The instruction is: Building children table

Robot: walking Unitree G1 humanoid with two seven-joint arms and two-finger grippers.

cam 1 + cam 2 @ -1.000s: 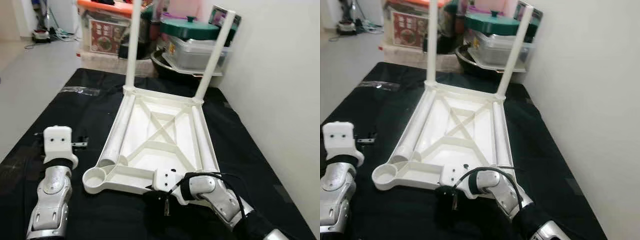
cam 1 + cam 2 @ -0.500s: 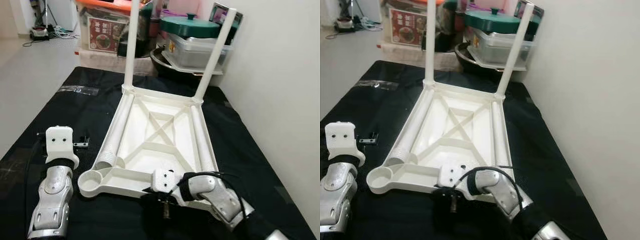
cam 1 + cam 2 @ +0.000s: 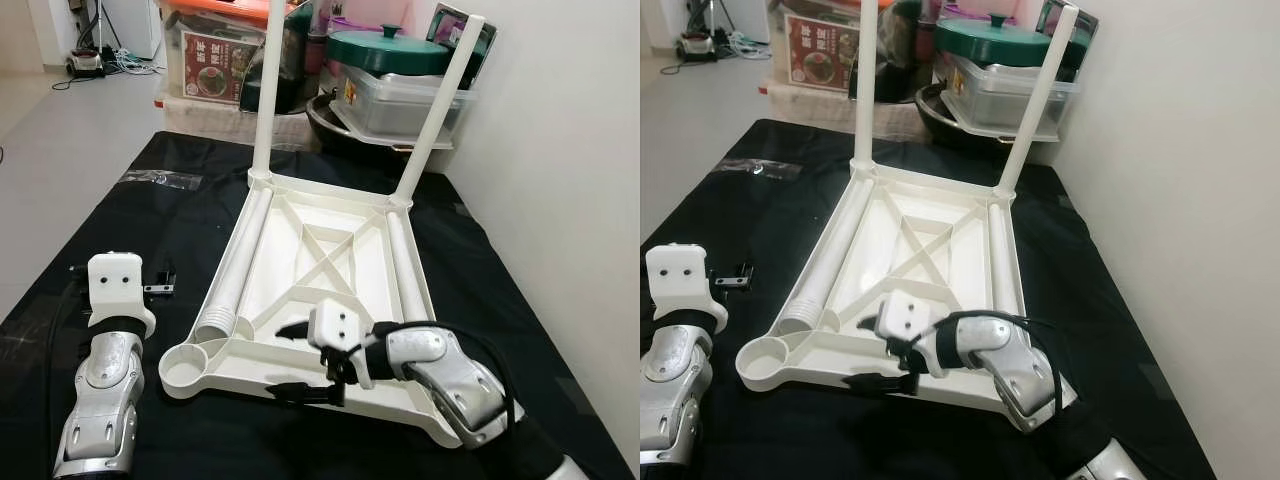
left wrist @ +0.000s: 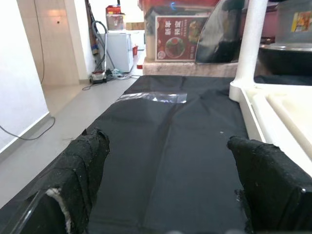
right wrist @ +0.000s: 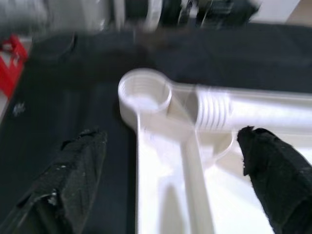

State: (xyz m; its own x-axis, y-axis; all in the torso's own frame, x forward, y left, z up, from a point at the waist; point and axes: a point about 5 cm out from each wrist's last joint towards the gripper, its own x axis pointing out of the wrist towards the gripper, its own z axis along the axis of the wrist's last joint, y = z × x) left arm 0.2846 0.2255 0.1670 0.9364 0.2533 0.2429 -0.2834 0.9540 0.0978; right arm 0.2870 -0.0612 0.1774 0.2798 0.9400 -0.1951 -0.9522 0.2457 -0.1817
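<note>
Over the near end of the upturned white tabletop (image 3: pixel 320 270), the right gripper (image 3: pixel 297 360) is spread wide, one black finger above the inner rib and the other just past the near rim; it holds nothing, and whether a finger touches the plastic cannot be told. Right wrist view: both fingers flank the empty threaded socket (image 5: pixel 145 91) at the near-left corner, with the ribbed end of a loose leg (image 5: pixel 243 111) lying beside it. The tabletop rests underside-up on a black cloth (image 3: pixel 190 210), two legs (image 3: pixel 433 110) standing upright in its far corners and two lying loose along its long sides. Left gripper (image 4: pixel 165 180), likewise open and empty, hovers over the cloth left of the tabletop, pointing toward a clear plastic bag (image 4: pixel 153 97). Compared with a second ago, the right gripper has risen from the cloth below the near rim to over the tabletop, its fingers now apart; the left arm is unmoved
</note>
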